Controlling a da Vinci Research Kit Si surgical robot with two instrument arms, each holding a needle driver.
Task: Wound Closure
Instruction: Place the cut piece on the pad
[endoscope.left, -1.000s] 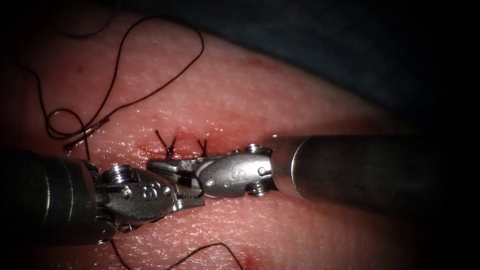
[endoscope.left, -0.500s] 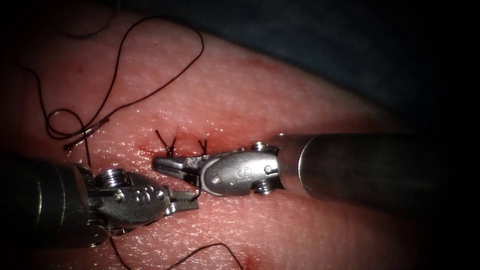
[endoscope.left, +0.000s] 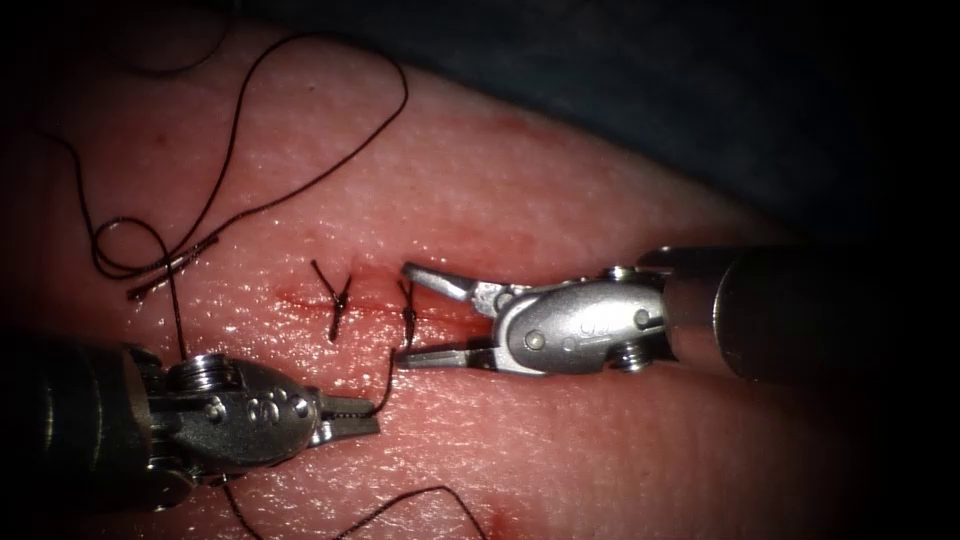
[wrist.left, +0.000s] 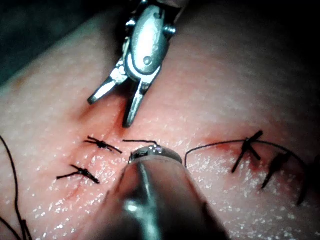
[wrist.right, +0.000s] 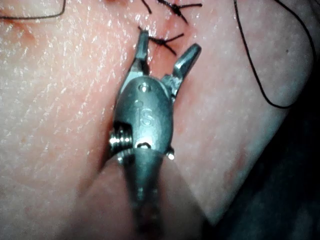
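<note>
Endoscope: the tissue (endoscope.left: 560, 190) carries two knotted stitches (endoscope.left: 338, 300) across the cut (endoscope.left: 300, 297); my left tool (endoscope.left: 350, 414) pinches thread (endoscope.left: 385, 375), its end free. Right wrist: my right tool (wrist.right: 167, 52) gapes wide, empty, astride a knot; I can't locate the needle

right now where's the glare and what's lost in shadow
Endoscope view: glare speckles the wet tissue by the left tool, shut on thread; its shaft sits in shadow. Left wrist view: highlight on the open, empty right tool.
</note>
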